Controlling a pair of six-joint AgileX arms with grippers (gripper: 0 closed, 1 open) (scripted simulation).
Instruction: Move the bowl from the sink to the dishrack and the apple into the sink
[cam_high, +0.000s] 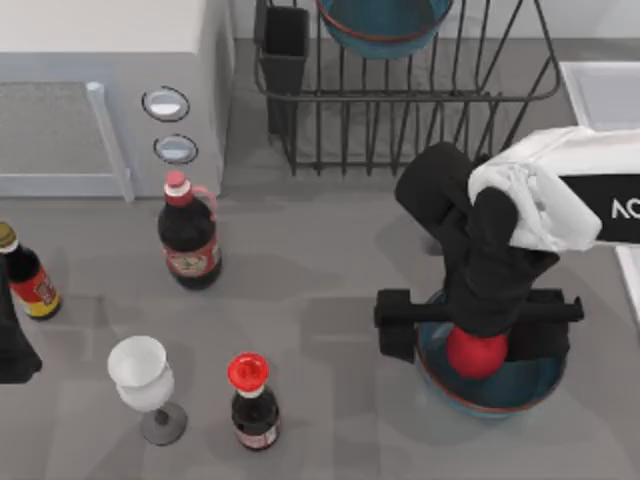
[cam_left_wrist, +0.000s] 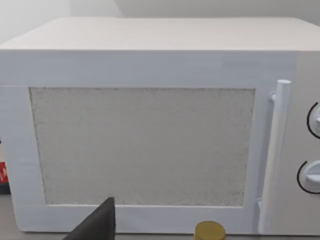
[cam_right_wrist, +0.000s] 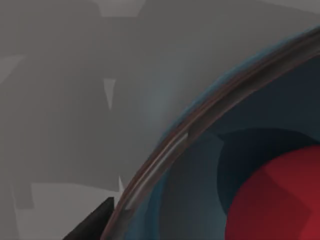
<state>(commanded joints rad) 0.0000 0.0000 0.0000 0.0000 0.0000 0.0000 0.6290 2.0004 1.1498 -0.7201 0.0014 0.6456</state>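
A teal-blue bowl (cam_high: 505, 395) with a reddish rim stands on the grey table at the front right, outside the sink (cam_high: 603, 92). The red apple (cam_high: 478, 358) lies inside it. My right gripper (cam_high: 470, 342) hangs straight down over this bowl, open, with one finger on each side of the apple and apart from it. The right wrist view shows the bowl's rim (cam_right_wrist: 165, 150), the apple (cam_right_wrist: 280, 200) and one fingertip (cam_right_wrist: 95, 222). A second, look-alike bowl (cam_high: 385, 25) sits in the black wire dishrack (cam_high: 400, 110) at the back.
My left gripper (cam_high: 12, 350) is parked at the left edge, open, facing the white microwave (cam_left_wrist: 150, 145). A cola bottle (cam_high: 188, 240), a small yellow-capped bottle (cam_high: 25, 278), a wine glass (cam_high: 140, 378) and a red-capped bottle (cam_high: 250, 400) stand at the left and the front.
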